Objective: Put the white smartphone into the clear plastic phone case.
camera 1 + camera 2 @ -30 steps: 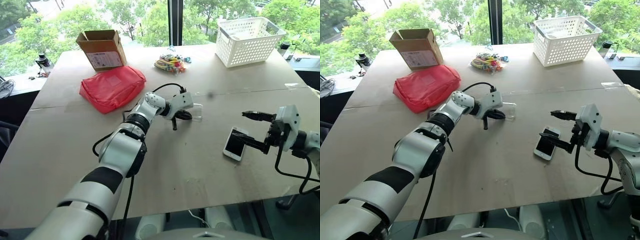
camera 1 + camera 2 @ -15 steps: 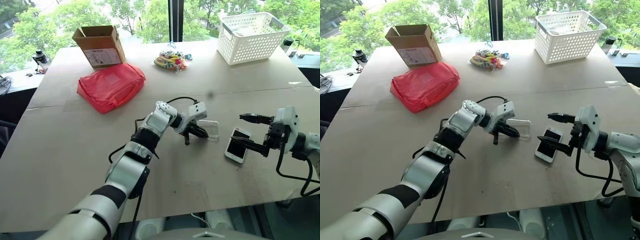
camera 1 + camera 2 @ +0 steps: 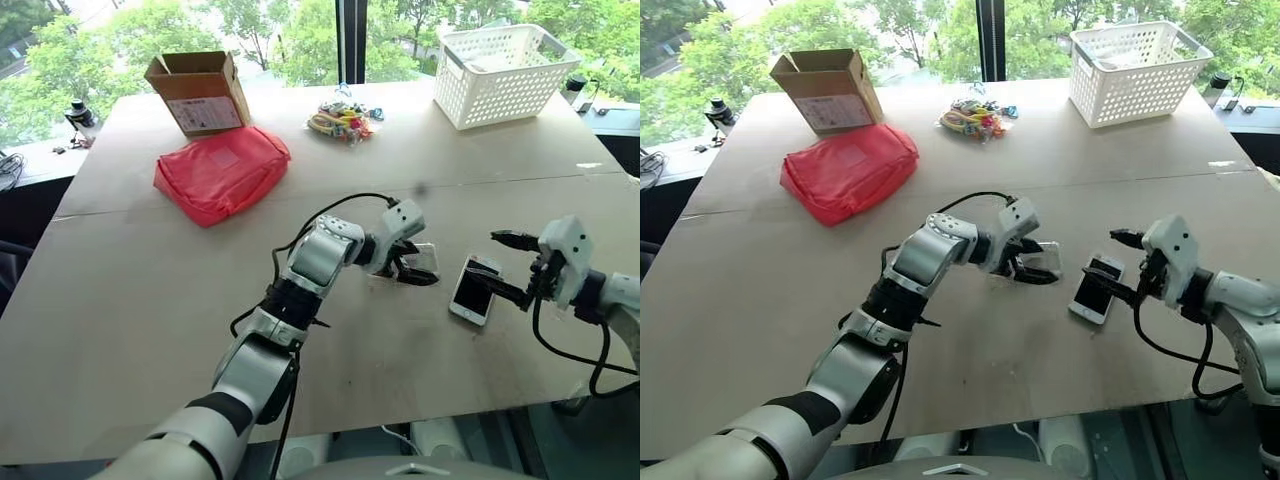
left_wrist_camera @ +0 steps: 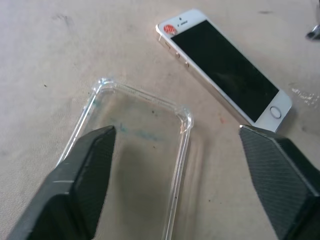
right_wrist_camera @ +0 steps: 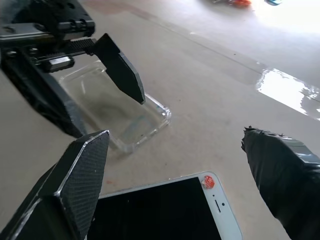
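Phone and case lie flat, just beside each other: the clear plastic phone case [image 4: 135, 150] under your spread left gripper [image 3: 412, 268], the white smartphone [image 3: 472, 291] screen-up before your spread right gripper [image 3: 510, 269]. Pinch the phone by its long edges, and keep the case steady with the left fingers as you press it in.

The left gripper [image 3: 412, 268] is covering part of the case [image 3: 425, 263] in the head views, and the case's near end is running off the frame [image 4: 140, 165] in the left wrist view. The right wrist view is cutting off the phone [image 5: 165, 210] at its lower edge. The heap of small coloured items [image 3: 340, 124] is staying too small to identify, as is the basket's [image 3: 500, 75] content
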Available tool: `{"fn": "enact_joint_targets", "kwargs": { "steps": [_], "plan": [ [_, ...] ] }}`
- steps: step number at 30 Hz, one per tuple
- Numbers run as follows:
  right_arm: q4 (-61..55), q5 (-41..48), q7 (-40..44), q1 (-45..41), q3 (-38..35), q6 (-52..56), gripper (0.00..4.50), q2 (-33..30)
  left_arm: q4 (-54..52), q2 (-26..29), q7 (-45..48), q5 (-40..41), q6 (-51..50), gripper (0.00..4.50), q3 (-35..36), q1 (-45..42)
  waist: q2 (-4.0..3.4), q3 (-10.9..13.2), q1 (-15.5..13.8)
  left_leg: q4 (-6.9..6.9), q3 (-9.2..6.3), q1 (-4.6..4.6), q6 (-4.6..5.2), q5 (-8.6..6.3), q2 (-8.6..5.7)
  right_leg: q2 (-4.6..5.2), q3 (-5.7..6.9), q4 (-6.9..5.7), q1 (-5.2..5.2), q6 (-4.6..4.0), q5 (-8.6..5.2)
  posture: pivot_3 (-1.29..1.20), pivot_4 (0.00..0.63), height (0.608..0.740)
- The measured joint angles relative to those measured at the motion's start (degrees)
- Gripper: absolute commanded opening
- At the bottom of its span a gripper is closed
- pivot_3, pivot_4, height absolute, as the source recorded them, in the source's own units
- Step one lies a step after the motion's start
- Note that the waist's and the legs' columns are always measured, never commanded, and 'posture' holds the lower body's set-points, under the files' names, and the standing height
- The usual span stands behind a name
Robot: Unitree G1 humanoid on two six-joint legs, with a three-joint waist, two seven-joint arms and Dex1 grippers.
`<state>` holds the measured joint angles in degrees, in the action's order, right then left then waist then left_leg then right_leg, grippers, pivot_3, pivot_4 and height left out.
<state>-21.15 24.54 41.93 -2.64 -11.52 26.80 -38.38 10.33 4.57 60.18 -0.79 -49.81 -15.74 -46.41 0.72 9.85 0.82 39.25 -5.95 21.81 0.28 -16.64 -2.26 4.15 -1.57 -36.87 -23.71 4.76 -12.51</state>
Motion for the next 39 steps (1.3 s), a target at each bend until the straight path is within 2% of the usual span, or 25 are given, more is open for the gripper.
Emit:
{"fn": "enact_joint_targets", "kwargs": {
  "steps": [3, 7, 12, 16, 20, 24, 30, 32, 35, 39],
  "plan": [
    [-4.3, -3.6, -10.5, 0.7, 1.9, 4.1, 4.5, 5.9, -4.5, 2.0, -1.8, 2.0, 0.7, 4.47, 1.6, -0.6, -0.01, 0.0, -0.2, 0.0, 0.01, 0.0, -0.04, 0.02, -0.01, 0.03, -0.04, 0.01, -0.01, 0.0, 0.0, 0.0, 0.15, 0.74],
    [-10.8, -7.8, -25.5, 1.3, 2.6, 13.6, 4.5, 15.0, -7.6, 7.2, -4.4, 2.2, 3.6, 4.47, 2.1, -0.5, -0.06, 0.0, -0.2, -0.03, 0.02, 0.01, -0.07, 0.02, -0.03, 0.03, -0.09, 0.01, -0.05, -0.01, 0.0, 0.0, 0.15, 0.74],
    [-18.9, -12.7, -37.1, 2.5, 8.6, 24.9, 4.5, 21.5, -12.6, 11.3, -4.7, 4.2, 3.6, 4.47, 2.0, 2.0, -0.1, 0.0, -0.2, -0.07, 0.08, 0.09, -0.07, 0.02, -0.03, 0.03, -0.14, 0.01, -0.19, -0.02, 0.0, 0.0, 0.15, 0.74],
    [-21.8, -13.0, -39.8, 4.1, 11.1, 33.9, 4.5, 23.5, -17.6, 16.8, -0.6, 7.8, 3.6, 4.47, 0.4, 3.2, -0.12, 0.0, -0.2, -0.08, 0.09, 0.08, -0.06, 0.02, -0.04, 0.02, -0.14, 0.02, -0.18, -0.02, 0.0, 0.0, 0.15, 0.74],
    [-24.1, -13.3, -40.3, 5.8, 10.8, 38.1, 4.5, 23.6, -19.1, 21.5, 1.5, 8.2, 5.8, 4.47, -1.9, 4.1, -0.15, -0.1, 0.0, -0.09, 0.12, 0.01, -0.04, 0.01, -0.04, -0.01, -0.17, 0.01, -0.15, -0.02, 0.0, 0.0, 0.15, 0.74],
    [-25.8, -15.3, -40.8, 8.0, 12.7, 37.9, 4.5, 20.6, -19.2, 22.7, 1.8, 8.4, 7.0, 4.47, -2.9, 4.9, -0.14, -0.1, -0.2, -0.08, 0.11, 0.0, -0.03, 0.01, -0.05, -0.01, -0.09, 0.04, -0.05, -0.02, 0.0, 0.0, 0.15, 0.74],
    [-26.3, -18.1, -42.3, 12.4, 13.9, 32.9, 4.5, 20.7, -23.3, 23.7, 2.5, 11.0, 7.3, 4.47, -3.1, 6.6, -0.14, -0.1, -0.3, -0.08, 0.06, -0.02, -0.03, 0.01, -0.04, 0.01, -0.04, 0.09, 0.01, -0.01, -0.01, 0.0, 0.15, 0.74],
    [-26.2, -18.9, -43.1, 14.2, 13.5, 31.0, 4.5, 22.3, -24.4, 24.8, 3.4, 11.8, 8.1, 4.47, -3.3, 7.6, -0.13, -0.2, -0.3, -0.08, 0.02, -0.05, -0.03, 0.01, -0.04, 0.01, -0.04, 0.09, 0.05, -0.01, -0.01, 0.0, 0.15, 0.74],
    [-26.1, -18.2, -43.7, 15.7, 10.6, 30.4, 4.5, 28.1, -25.4, 26.1, 4.7, 12.7, 10.1, 4.47, -3.5, 8.6, -0.13, -0.3, -0.4, -0.08, -0.04, -0.07, 0.05, -0.04, -0.03, 0.01, 0.01, 0.08, 0.08, -0.01, -0.01, 0.0, 0.15, 0.74],
    [-25.0, -16.1, -42.5, 16.5, 8.1, 30.1, 4.5, 30.7, -25.4, 28.4, 6.8, 12.7, 15.6, 4.47, -4.0, 9.5, -0.18, -0.4, -0.2, -0.08, 0.0, -0.11, 0.16, -0.1, -0.04, 0.01, -0.03, 0.07, 0.08, -0.02, -0.01, 0.0, 0.15, 0.74]
  ]
}}
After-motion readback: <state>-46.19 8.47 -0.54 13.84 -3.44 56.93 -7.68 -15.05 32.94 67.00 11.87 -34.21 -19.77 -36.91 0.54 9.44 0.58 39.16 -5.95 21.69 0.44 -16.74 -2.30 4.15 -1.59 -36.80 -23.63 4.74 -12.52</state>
